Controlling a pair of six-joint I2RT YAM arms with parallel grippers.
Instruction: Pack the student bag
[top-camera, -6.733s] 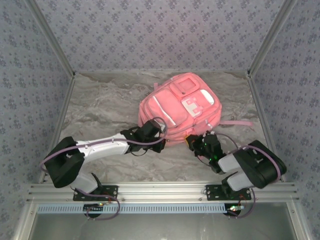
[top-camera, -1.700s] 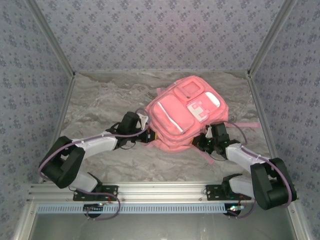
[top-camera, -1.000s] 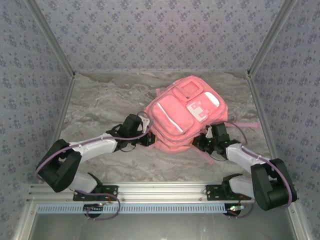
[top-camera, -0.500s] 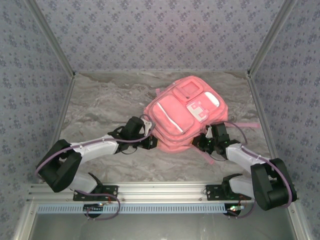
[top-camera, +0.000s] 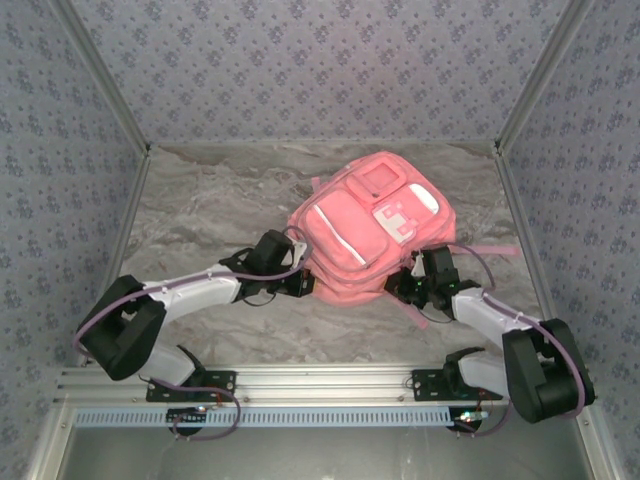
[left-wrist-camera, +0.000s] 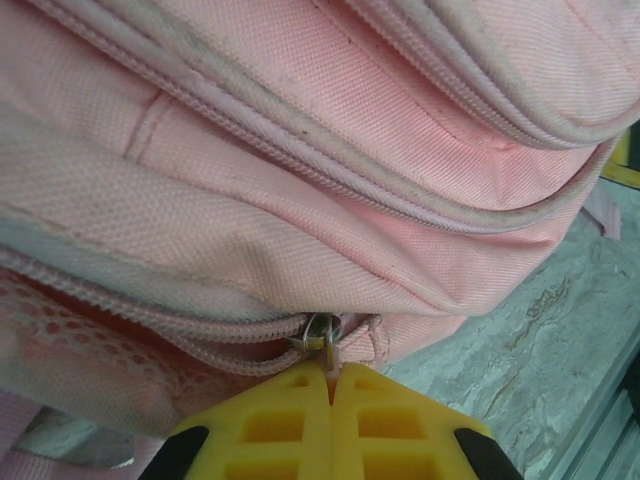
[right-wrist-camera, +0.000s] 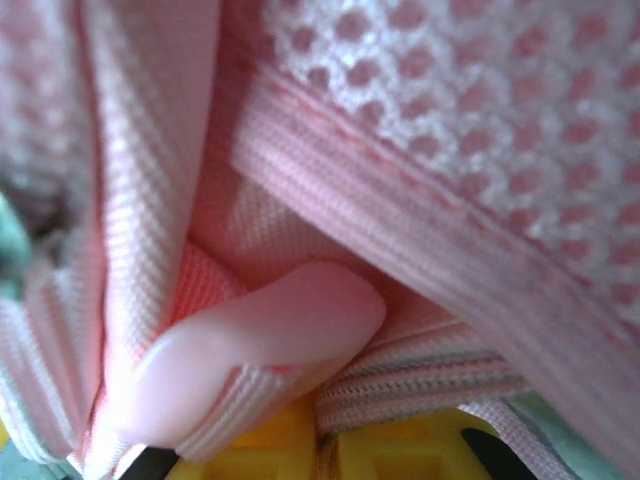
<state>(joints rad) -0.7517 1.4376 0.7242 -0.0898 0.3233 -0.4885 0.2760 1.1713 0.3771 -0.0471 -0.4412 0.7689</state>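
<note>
I have the student bag (top-camera: 365, 235) lying front-pockets-up on the marbled table (top-camera: 210, 200), a little right of centre in the top view, with a claw at each of its lower corners. The left claw (top-camera: 305, 283) sits at the bag's lower-left edge. On its wrist camera the yellow fingertips (left-wrist-camera: 290, 420) are pressed fully together at bottom centre, pinching the small metal zipper pull (left-wrist-camera: 328, 352) where the main zip bends. The right claw (top-camera: 400, 285) is tucked against the bag's lower-right corner. On its wrist camera the jaws are all but closed at the bottom edge, nipping a fold of striped pink webbing (right-wrist-camera: 250, 395), with a smooth pink rubbery tab (right-wrist-camera: 260, 335) resting just above them.
</note>
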